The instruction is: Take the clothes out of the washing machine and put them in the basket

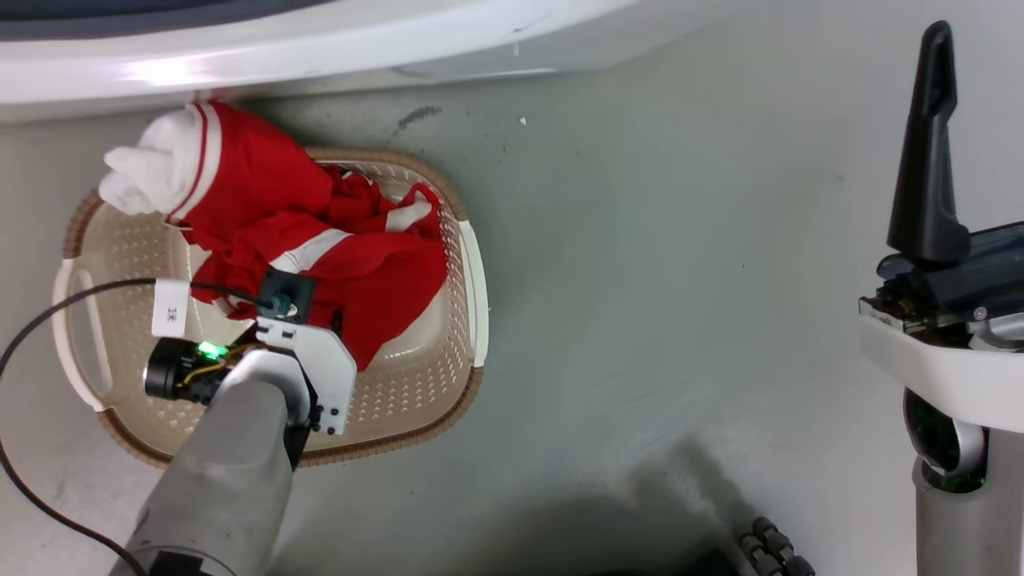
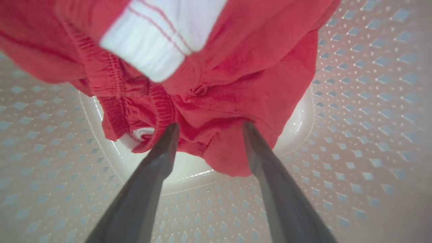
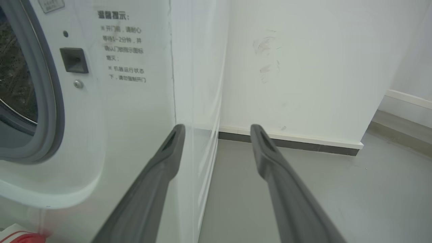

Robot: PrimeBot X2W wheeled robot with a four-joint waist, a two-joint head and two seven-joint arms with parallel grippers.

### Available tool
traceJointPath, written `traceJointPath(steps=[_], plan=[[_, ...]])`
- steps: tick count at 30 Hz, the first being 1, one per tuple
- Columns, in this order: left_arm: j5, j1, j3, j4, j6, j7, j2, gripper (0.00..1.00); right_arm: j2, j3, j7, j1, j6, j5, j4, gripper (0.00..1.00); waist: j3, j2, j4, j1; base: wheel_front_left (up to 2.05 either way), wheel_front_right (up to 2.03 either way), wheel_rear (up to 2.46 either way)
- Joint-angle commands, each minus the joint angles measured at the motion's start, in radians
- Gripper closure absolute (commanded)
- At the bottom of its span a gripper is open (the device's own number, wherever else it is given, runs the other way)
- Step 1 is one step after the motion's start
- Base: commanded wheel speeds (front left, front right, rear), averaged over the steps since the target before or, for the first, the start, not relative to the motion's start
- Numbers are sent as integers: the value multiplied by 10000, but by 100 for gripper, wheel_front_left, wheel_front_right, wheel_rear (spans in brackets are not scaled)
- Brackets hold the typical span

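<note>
A grey-green floor (image 1: 640, 280) runs up to the white washing machine (image 1: 320, 48), whose front fills the top of the head view. The basket (image 1: 448, 408) stands on the floor just before the machine, on the robot's left. The clothes (image 1: 264, 192) lie heaped in the far half of the basket, and one white-cuffed end hangs out over the far left rim toward the machine.

The left arm reaches down into the basket from the near side. In the left wrist view the left tool (image 2: 209, 126) is released, with its two dark fingers (image 2: 162, 158) spread wide. Their tips meet the near edge of the red cloth, which lies bunched just ahead of them on the basket's pale bottom.

The right tool (image 3: 217, 130) is held well apart from the basket on the robot's right, also released with its fingers spread. It points at the machine's side corner and a white wall (image 3: 303, 67), with the grey-rimmed porthole (image 3: 50, 101) off to its left
</note>
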Motion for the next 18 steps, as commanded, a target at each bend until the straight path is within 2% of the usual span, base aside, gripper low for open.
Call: traceJointPath(steps=[1, 6, 11, 18], plan=[[-63, 168, 29, 12, 89, -164, -109, 0, 5, 35, -19, -31, -11, -58, 45, 0, -377, 0, 84, -2, 0, 0, 0], [-473, 726, 298, 17, 184, -818, -379, 0, 5, 139, -19, 429, -9, -172, 354, 0, -1427, 0, 199, -2, 0, 0, 0], [-965, 1399, 738, -390, 41, -1115, -518, 0, 3, 162, -19, 1045, -9, -289, 696, 0, -2596, 0, 354, -2, 0, 0, 0], [-749, 2850, 1127, -3012, 304, -1122, -309, 0, 3, 216, -19, 1847, -9, -445, 1055, 0, -3973, 0, 597, -2, 0, 0, 0]])
